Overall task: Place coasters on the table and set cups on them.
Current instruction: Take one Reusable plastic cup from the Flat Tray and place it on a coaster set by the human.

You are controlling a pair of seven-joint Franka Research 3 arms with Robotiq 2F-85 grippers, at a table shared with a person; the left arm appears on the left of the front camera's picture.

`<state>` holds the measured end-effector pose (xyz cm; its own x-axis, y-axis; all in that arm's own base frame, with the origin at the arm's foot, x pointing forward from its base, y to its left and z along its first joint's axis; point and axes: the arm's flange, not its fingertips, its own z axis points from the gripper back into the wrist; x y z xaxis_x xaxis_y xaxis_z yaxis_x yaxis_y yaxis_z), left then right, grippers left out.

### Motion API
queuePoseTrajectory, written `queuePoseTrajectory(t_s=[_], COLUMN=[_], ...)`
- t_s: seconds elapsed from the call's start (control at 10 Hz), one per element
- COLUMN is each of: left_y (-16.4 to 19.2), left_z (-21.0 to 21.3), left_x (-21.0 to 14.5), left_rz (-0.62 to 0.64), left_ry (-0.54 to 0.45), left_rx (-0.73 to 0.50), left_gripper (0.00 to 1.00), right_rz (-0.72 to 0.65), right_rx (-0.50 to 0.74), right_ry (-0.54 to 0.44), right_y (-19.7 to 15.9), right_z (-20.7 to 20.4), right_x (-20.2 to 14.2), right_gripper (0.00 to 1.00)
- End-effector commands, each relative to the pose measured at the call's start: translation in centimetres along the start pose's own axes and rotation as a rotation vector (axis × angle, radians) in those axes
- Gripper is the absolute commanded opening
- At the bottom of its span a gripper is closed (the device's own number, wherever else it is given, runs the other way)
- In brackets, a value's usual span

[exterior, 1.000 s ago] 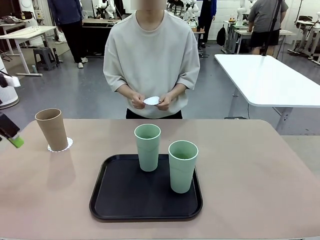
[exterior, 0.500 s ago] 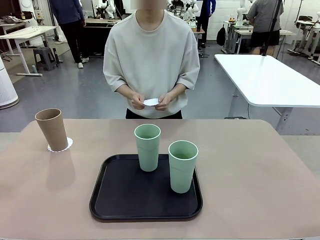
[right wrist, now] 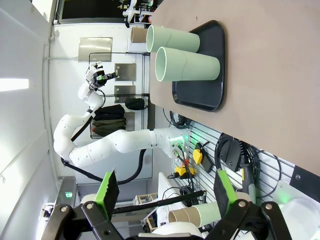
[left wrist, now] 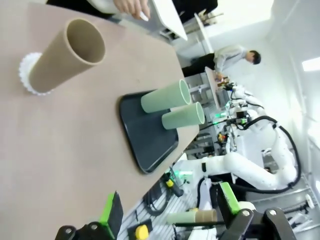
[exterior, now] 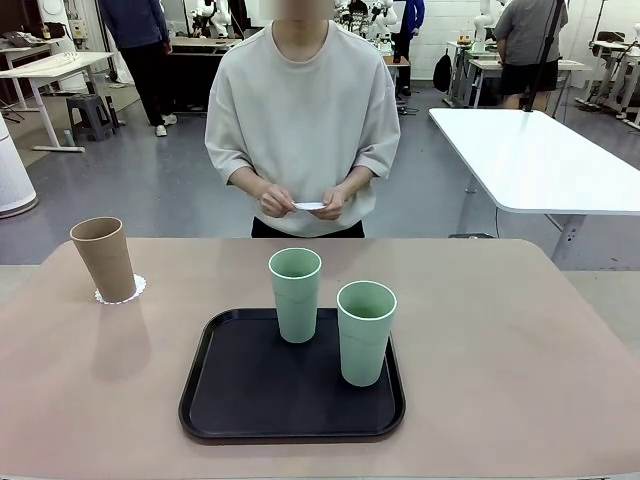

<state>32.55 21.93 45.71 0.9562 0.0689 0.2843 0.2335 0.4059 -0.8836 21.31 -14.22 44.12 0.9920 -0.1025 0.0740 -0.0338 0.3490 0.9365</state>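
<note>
— When you scanned the table (exterior: 520,330) from its left end, what stood there?

— It was a beige-pink matte top with rounded corners. Near the left edge a brown cup (exterior: 103,258) stood upright on a lacy white coaster (exterior: 137,289). At the middle lay a black tray (exterior: 230,400). Two green cups stood straight on it, the rear cup (exterior: 296,293) to the left and the nearer cup (exterior: 366,332) to the right, near each other but apart.

— Any other coaster?

— A person (exterior: 303,110) stood at the far side. Their hands (exterior: 272,203) pinched a thin white disc (exterior: 309,206) in front of the waist, above the table's far edge.

— And the room?

— It had a grey floor (exterior: 150,190). A small white table (exterior: 50,68) stood far back on the left and a large white-topped table (exterior: 540,160) on the right. More people stood at the back.

— The grippers?

— The left gripper (left wrist: 170,205) had its jaws spread wide with nothing between them, and the table lay beyond its fingers. The right gripper (right wrist: 165,187) was the same, jaws wide apart and holding nothing.
</note>
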Motion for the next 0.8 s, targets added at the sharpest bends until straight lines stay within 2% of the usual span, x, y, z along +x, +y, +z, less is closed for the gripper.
queuePoseTrajectory(t_s=[0.0,0.2,0.3,0.4,0.7], left_y=[0.22,0.41,-0.03,0.39,0.39], left_z=[1.73,2.72,2.11,2.34,2.34], left_x=[0.16,-0.08,0.02,-0.73,-0.73], left_rz=[-0.041,-0.059,-0.094,-0.03,-0.03], left_ry=[-0.01,-0.011,0.034,-0.008,-0.008], left_rx=[-0.038,-0.071,-0.083,-0.041,-0.041], left_gripper=[1.0,1.0,1.0,1.0,1.0], right_rz=[0.004,0.004,0.004,0.004,0.004], right_rx=[0.012,0.012,0.012,0.012,0.012], right_ry=[0.001,0.001,0.001,0.001,0.001], right_y=[0.01,0.01,0.01,0.01,0.01], right_z=[0.03,0.03,0.03,0.03,0.03], right_x=[-0.03,-0.03,-0.03,-0.03,-0.03], right_gripper=[1.0,1.0,1.0,1.0,1.0])
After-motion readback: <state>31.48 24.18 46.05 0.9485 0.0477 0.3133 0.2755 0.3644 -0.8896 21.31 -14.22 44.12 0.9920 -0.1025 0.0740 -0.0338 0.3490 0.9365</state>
